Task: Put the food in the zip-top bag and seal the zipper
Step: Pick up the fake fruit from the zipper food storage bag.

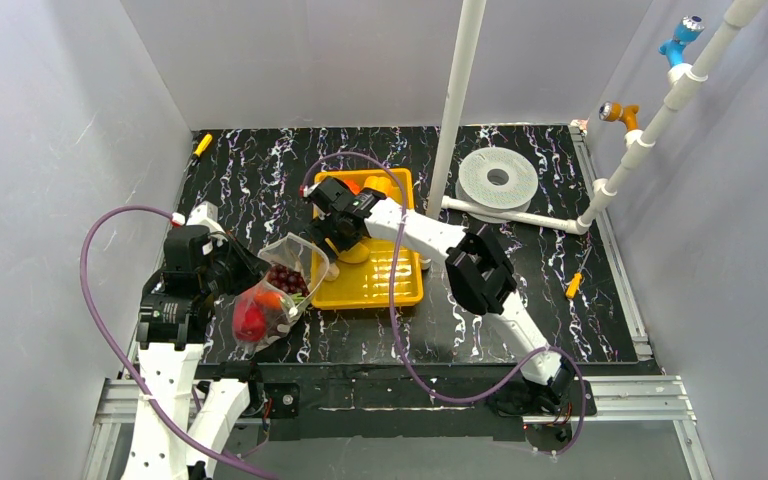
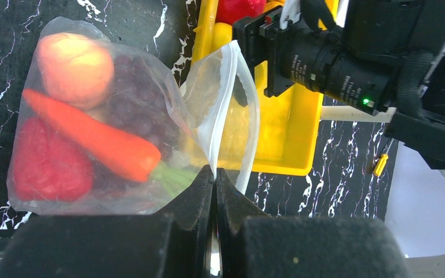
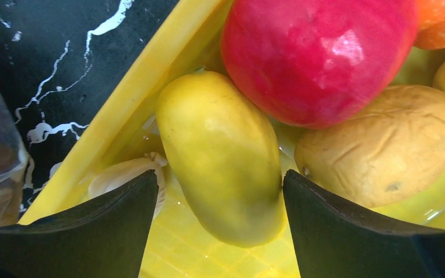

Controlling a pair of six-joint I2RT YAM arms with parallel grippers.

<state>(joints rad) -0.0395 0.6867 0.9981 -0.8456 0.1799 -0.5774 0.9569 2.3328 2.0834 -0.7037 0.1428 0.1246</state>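
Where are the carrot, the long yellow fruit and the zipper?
carrot [image 2: 92,136], left wrist view, middle of its orange body
yellow fruit [image 3: 223,156], right wrist view, centre of its skin
zipper [image 2: 221,110], left wrist view, strip's middle

Camera layout: one overhead view, two wrist-mounted views.
The top view looks steeply down on the whole counter from high at its near edge. The left wrist view faces the zip-top bag at close range. The right wrist view sits closer still over the yellow tray, which appears in all three views.
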